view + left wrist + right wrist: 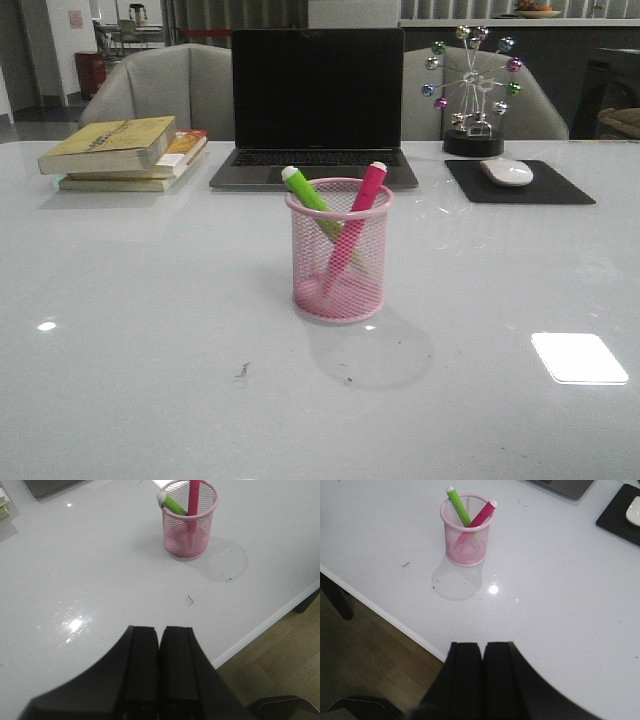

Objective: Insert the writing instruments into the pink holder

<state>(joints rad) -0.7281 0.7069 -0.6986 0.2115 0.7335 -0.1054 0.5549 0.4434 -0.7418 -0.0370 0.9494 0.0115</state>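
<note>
The pink holder (338, 262) stands upright in the middle of the white table, also seen as the pink holder (189, 524) and the pink holder (466, 532). Both markers stand inside it, crossed. The green marker (306, 192) leans left and the pink marker (365, 192) leans right, pale caps up. My left gripper (160, 630) is shut and empty, hanging near the table's front edge, well away from the cup. My right gripper (483, 645) is shut and empty too, over the front edge. Neither gripper shows in the front view.
A laptop (316, 105) stands open behind the cup. Stacked books (125, 152) lie at back left. A mouse (507, 171) on a black pad (520, 184) and a ball ornament (472, 90) sit at back right. The table edge (380, 611) drops to wooden floor.
</note>
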